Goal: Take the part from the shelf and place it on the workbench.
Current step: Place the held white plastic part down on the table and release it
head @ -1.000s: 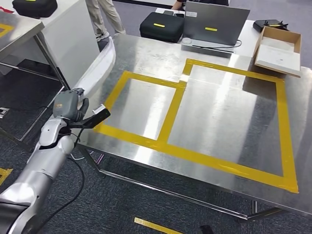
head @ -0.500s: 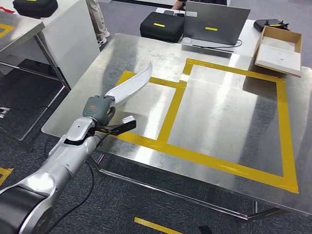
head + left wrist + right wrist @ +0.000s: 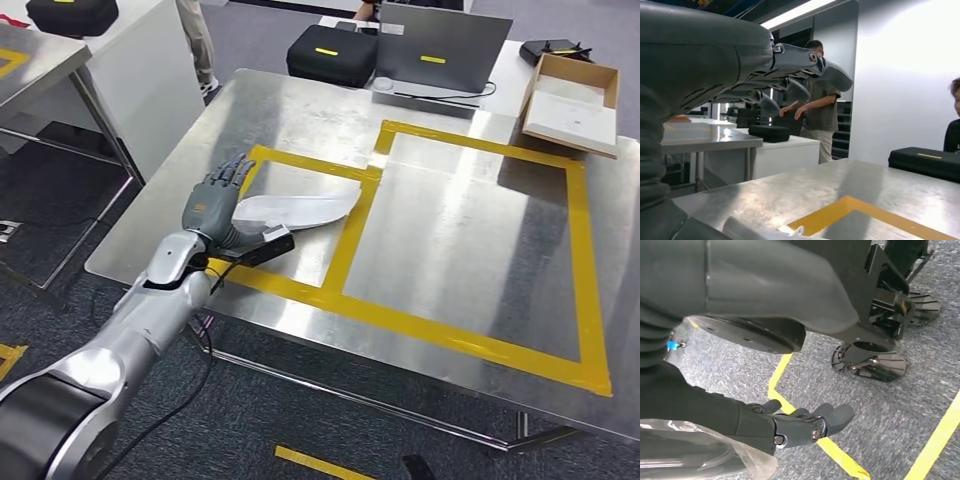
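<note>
Left hand point(image 3: 215, 205) is over the near-left corner of the workbench point(image 3: 453, 230), fingers spread and lifted, holding nothing that I can see. The part point(image 3: 298, 211), a long pale curved blade, lies flat in the left yellow-taped square, its near end just beside the palm and its long axis running away toward the tape divider; contact at that end can't be told. Right hand point(image 3: 806, 425) hangs low over the carpet, fingers loosely extended, empty, far from the part.

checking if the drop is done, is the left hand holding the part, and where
Nothing looks held. The left hand has its fingers spread open above the end of the part, which lies flat on the workbench.
</note>
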You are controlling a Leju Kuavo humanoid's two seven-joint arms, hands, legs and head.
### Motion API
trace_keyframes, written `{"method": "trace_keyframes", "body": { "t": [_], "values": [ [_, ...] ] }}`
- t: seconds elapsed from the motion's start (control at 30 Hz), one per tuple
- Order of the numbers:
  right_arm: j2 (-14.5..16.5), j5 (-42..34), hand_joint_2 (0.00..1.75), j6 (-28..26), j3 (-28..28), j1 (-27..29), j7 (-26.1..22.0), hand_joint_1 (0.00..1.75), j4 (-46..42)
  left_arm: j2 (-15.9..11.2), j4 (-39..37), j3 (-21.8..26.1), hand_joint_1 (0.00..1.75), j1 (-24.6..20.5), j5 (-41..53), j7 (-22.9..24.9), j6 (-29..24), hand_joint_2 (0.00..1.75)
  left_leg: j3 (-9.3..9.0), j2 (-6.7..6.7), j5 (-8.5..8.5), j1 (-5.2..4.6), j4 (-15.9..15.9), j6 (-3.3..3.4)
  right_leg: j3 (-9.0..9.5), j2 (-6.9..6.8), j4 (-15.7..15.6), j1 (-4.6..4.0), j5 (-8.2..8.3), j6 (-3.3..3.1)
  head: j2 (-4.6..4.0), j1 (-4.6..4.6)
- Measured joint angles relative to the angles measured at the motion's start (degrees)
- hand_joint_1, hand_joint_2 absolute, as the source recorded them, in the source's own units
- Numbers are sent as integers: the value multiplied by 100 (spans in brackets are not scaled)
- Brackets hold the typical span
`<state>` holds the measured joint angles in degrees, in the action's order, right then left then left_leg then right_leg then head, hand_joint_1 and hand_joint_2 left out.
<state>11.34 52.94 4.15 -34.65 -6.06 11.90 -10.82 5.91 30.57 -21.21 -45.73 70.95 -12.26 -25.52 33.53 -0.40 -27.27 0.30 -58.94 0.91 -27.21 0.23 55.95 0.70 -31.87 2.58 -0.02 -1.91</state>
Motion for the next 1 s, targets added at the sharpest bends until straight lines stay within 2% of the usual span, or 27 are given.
{"method": "trace_keyframes", "body": {
  "t": [0.07, 0.1, 0.17, 0.2, 0.23, 0.27, 0.3, 0.33, 0.37, 0.4, 0.43, 0.53, 0.57, 0.6, 0.63, 0.7, 0.73, 0.77, 0.8, 0.87, 0.9, 0.93, 0.97, 1.0],
  "values": [
    [17, 0, 0, -12, -1, -10, 59, 0, 0, -19, 48, 10, 0, 18, -114, -78, -5, 0, -73, 12, 91, 25, 152, 78, -51, -8, 54, 2, -60, 45, 0, 7],
    [20, -1, 0, -16, -2, -13, 78, 0, 0, -19, 74, 17, 0, 24, -183, -120, -8, 0, -105, 20, 132, 44, 229, 100, -157, -10, 237, 2, -172, 57, 0, 15],
    [20, -14, 0, -39, -2, -5, 61, 0, 0, -14, 132, 46, 0, 83, -419, -260, -17, 0, -112, 30, 164, 55, 274, 117, -554, -10, 959, 26, -468, 94, 1, 27],
    [20, -26, 0, -67, -2, 14, 22, 0, 0, -4, 192, 77, 0, 156, -626, -378, -20, 0, -109, 33, 163, 58, 272, 113, -766, -11, 1323, 45, -553, 123, 0, 27],
    [19, -38, 0, -103, -4, 44, -29, 0, 0, 11, 287, 121, 0, 269, -899, -525, -19, 0, -108, 36, 157, 67, 266, 104, -917, -13, 1539, 69, -533, 155, 0, 25],
    [18, -49, 0, -139, -7, 80, -83, 0, 0, 37, 443, 171, 0, 414, -1212, -673, -9, 0, -108, 37, 145, 85, 252, 84, -968, -16, 1526, 97, -392, 192, 0, 23],
    [17, -57, 0, -169, -11, 113, -126, 0, 0, 67, 655, 214, 0, 579, -1527, -791, 4, 0, -107, 37, 123, 113, 225, 49, -918, -23, 1307, 130, -163, 234, 0, 25],
    [16, -64, 0, -189, -16, 141, -157, 0, 0, 94, 887, 239, 0, 744, -1769, -863, 21, 0, -100, 36, 90, 142, 179, -4, -803, -33, 972, 165, 64, 289, 0, 25],
    [20, -70, 0, -199, -20, 158, -181, 0, 2, 118, 1123, 251, 0, 890, -1934, -896, 39, 0, -75, 31, 56, 161, 117, -67, -666, -33, 675, 174, 221, 324, 0, 48],
    [25, -74, 0, -204, -23, 166, -196, 0, 3, 133, 1327, 253, 0, 1008, -2023, -899, 56, 0, -43, 26, 30, 164, 55, -125, -575, -24, 475, 182, 293, 327, 1, 67],
    [30, -78, 0, -209, -26, 170, -204, 0, 5, 141, 1498, 254, 0, 1102, -2087, -910, 76, 0, -4, 20, 18, 157, -4, -174, -537, -8, 395, 179, 280, 298, 1, 77],
    [35, -92, 0, -232, -48, 180, -222, 0, 7, 151, 2060, 276, 0, 1422, -2732, -1105, 224, 0, 73, 18, 20, 152, -81, -265, -601, 35, 431, 175, 238, 129, 0, 57],
    [35, -104, 0, -243, -60, 188, -233, 0, 7, 159, 2336, 286, 0, 1596, -3085, -1209, 293, 0, 101, 21, -61, 158, -153, -283, -623, 38, 438, 173, 254, 73, 0, 44],
    [35, -117, 0, -259, -76, 197, -249, 0, 7, 170, 2660, 292, 0, 1807, -3429, -1307, 353, 0, 160, 24, -218, 159, -324, -292, -644, 37, 435, 169, 274, 16, 0, 24],
    [35, -128, 0, -277, -93, 205, -266, 0, 7, 187, 3013, 289, 0, 2045, -3722, -1383, 394, 0, 258, 25, -442, 153, -623, -293, -670, 36, 432, 155, 294, -38, 0, 3],
    [35, -144, 0, -309, -134, 221, -297, 0, 7, 218, 3683, 268, 0, 2517, -4101, -1470, 430, 0, 497, 26, -874, 128, -1373, -275, -734, 34, 432, 106, 338, -112, 0, -26],
    [35, -148, 0, -318, -150, 227, -305, 0, 7, 229, 3954, 253, 0, 2710, -4183, -1487, 432, 0, 556, 26, -975, 111, -1624, -251, -770, 31, 432, 74, 361, -145, 0, -30],
    [35, -150, 0, -323, -163, 230, -309, 0, 7, 234, 4173, 240, 0, 2859, -4220, -1493, 433, 0, 525, 25, -960, 89, -1670, -209, -808, 29, 432, 39, 388, -176, 0, -33],
    [35, -151, 0, -327, -175, 230, -310, 0, 7, 237, 4355, 230, 0, 2963, -4245, -1497, 433, 0, 391, 25, -849, 58, -1496, -150, -845, 27, 432, 4, 418, -201, 0, -32],
    [44, -151, 0, -330, -192, 228, -311, 0, 7, 240, 4643, 216, 0, 3066, -4276, -1499, 434, 0, -78, 23, -576, -35, -734, 34, -908, 21, 432, -51, 485, -227, 0, -29],
    [53, -152, 0, -332, -199, 226, -315, 0, 6, 245, 4756, 212, 0, 3083, -4287, -1502, 434, 0, -285, 24, -489, -75, -377, 99, -930, 17, 429, -63, 522, -223, 0, -27],
    [61, -154, 0, -333, -202, 222, -318, 0, 5, 250, 4845, 210, 0, 3098, -4321, -1518, 440, 0, -412, 24, -445, -111, -135, 139, -944, 10, 421, -62, 560, -206, 0, -26],
    [69, -156, 0, -337, -205, 220, -321, 0, 5, 255, 4926, 209, 0, 3124, -4397, -1556, 463, 0, -456, 25, -433, -136, -23, 151, -954, 3, 409, -55, 601, -178, 0, -28],
    [69, -158, 0, -341, -208, 216, -321, 0, 5, 262, 5000, 208, 0, 3167, -4525, -1615, 509, 0, -448, 25, -384, -145, 13, 133, -958, -2, 390, -45, 645, -144, 0, -31]
  ]
}}
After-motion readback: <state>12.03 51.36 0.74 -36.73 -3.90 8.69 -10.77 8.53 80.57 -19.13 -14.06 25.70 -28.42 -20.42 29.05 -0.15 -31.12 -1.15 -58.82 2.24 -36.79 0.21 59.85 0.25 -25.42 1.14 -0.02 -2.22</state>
